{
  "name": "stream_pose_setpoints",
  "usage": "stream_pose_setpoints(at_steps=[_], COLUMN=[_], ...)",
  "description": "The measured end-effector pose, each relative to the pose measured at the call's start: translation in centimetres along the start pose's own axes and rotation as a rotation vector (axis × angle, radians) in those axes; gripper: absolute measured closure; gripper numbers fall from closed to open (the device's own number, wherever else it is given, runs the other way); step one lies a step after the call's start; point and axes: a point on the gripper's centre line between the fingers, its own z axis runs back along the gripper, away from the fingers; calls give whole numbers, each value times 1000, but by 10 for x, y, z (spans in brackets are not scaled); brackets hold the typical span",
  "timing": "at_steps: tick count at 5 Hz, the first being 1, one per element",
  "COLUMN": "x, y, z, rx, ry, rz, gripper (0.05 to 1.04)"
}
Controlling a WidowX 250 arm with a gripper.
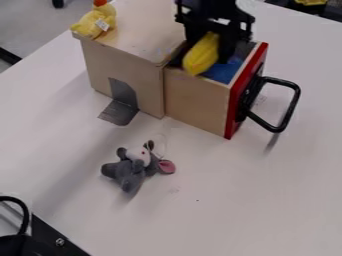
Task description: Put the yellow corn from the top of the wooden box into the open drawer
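White tag [102,24] on yellow plush toy [88,28], print not legible

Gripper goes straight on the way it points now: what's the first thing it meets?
Probably the blue item in the open drawer, met first by the yellow object in the gripper. Depth's unclear.

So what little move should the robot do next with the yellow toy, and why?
Maybe a tiny shift toward the middle of the open drawer, before lowering. The gripper holds the yellow toy at a tilt, and the toy's low end overlaps the drawer's near side in this view. I can't tell if they touch, so inward first seems safer.
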Motion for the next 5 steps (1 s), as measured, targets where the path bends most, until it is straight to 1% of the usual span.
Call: stream_pose_setpoints(at_steps=[1, 2, 3, 4, 5], x=[4, 3, 1, -5, -11], y=[-2, -1, 1, -1, -6], z=[-9, -14, -15, -1, 18], rx=[17, 36, 44, 41, 30], ry=[11, 21, 26, -1, -29], rz=[9, 15, 14, 8, -4], gripper=[460, 413, 133, 84, 84])
